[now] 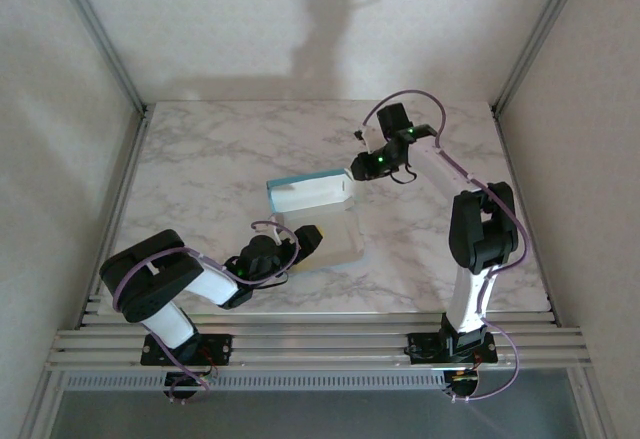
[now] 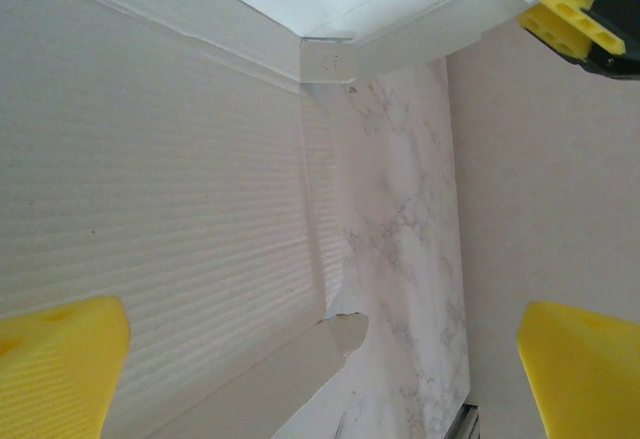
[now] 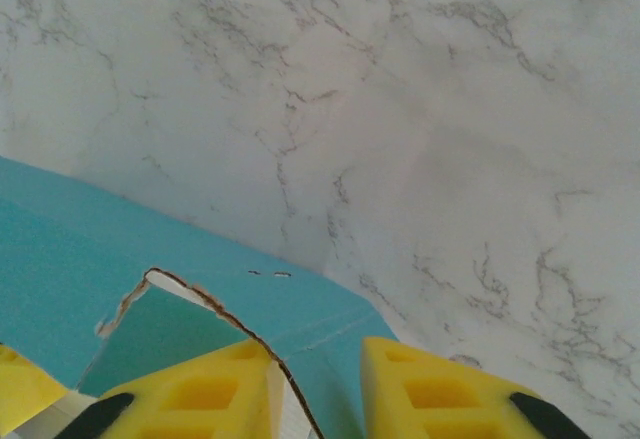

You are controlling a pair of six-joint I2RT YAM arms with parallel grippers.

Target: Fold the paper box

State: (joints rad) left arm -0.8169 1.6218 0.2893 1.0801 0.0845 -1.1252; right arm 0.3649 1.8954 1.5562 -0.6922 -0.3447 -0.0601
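The paper box (image 1: 312, 195) lies mid-table, white inside and turquoise outside, with its far wall raised and a flat panel toward the front. My right gripper (image 1: 352, 172) is at that wall's right end. In the right wrist view its yellow fingertips (image 3: 200, 389) stand close on either side of a torn-edged turquoise flap (image 3: 120, 249), right gripper (image 3: 315, 379) closing on it. My left gripper (image 1: 305, 240) rests low at the flat panel's near edge. It hangs wide open (image 2: 320, 379) over the white ribbed card (image 2: 150, 159), holding nothing. The right fingertip (image 2: 575, 9) shows at the top corner.
The marble table (image 1: 200, 159) has free room left and right of the box. Aluminium rails (image 1: 300, 344) run along the near edge by the arm bases. White walls with metal posts (image 1: 110, 59) close in the sides and back.
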